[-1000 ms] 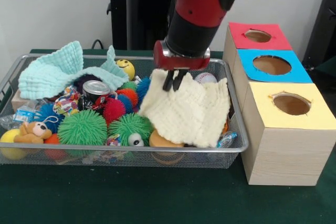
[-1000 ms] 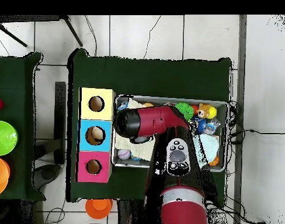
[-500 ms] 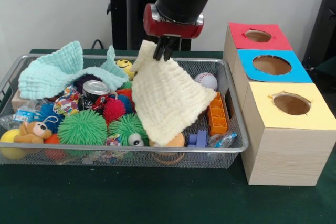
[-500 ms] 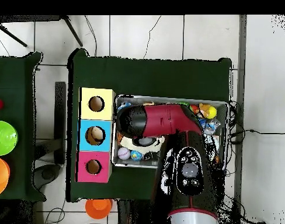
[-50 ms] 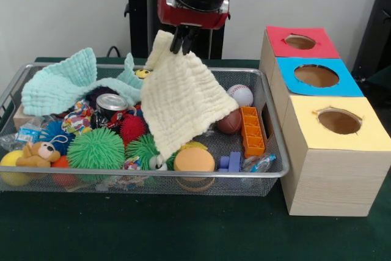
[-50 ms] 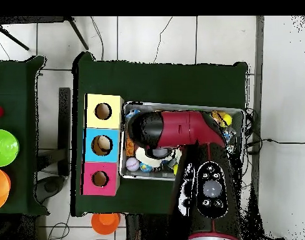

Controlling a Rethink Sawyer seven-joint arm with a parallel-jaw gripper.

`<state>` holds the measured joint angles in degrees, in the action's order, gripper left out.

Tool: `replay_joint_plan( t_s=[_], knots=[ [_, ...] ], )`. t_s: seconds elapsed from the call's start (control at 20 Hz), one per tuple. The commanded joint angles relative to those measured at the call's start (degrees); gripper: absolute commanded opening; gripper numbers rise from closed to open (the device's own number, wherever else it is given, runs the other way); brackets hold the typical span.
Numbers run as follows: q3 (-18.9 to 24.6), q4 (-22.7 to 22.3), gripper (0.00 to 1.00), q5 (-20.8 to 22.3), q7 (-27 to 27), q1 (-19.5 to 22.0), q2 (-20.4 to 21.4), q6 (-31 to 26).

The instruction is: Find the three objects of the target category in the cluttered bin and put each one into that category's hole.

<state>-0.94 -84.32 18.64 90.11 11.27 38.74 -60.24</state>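
From across the table, the gripper (image 5: 182, 44) is pinched tight on the top corner of a cream cloth (image 5: 180, 103), which hangs off it in a big diamond shape over the middle of the wire bin (image 5: 269, 172). The cloth's lower tip dangles down to about the green spiky ball (image 5: 96, 148) and the orange round thing (image 5: 194, 160) at the front of the bin. To the right of the cloth there's a baseball (image 5: 242, 94), a brown ball (image 5: 230, 121) and an orange block (image 5: 252, 130) all sitting in the bin, plus a little purple block (image 5: 231, 162) near the front rim. On the left side a mint cloth (image 5: 67, 84) is draped over the clutter, with a tin can (image 5: 111, 104) poking out next to it and a small teddy bear (image 5: 38, 153) at the front corner. Beside the bin stands the wooden box with three holes: red top (image 5: 300, 41), blue top (image 5: 316, 76), yellow top (image 5: 339, 121). None of the bin stuff is in a hole as far as I can see.

From overhead, the red arm (image 6: 180, 128) covers most of the bin (image 6: 237, 112), so the fingers themselves are hidden. A bit of the cream cloth (image 6: 149, 156) shows under it, and the baseball (image 6: 132, 164) sits in the corner near the pink hole (image 6: 100, 179). The blue hole (image 6: 103, 145) and yellow hole (image 6: 103, 111) line up beside the bin.
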Motion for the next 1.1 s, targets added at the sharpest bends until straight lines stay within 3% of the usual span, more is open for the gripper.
replay_joint_plan(
  t_s=[0.05, 0.4, 0.7, 1.1],
  knots=[
    [4.86, -4.50, 0.00, 4.22, -11.96, 1.42, 0.20, -8.14],
    [5.01, -4.16, 0.00, 4.53, -11.30, 1.04, 0.83, -9.70],
    [7.19, -4.15, 0.00, 1.95, -12.55, 1.93, 4.77, -11.85],
    [8.36, -4.15, 0.00, 2.50, -12.39, 1.68, 7.26, -15.33]
  ],
)
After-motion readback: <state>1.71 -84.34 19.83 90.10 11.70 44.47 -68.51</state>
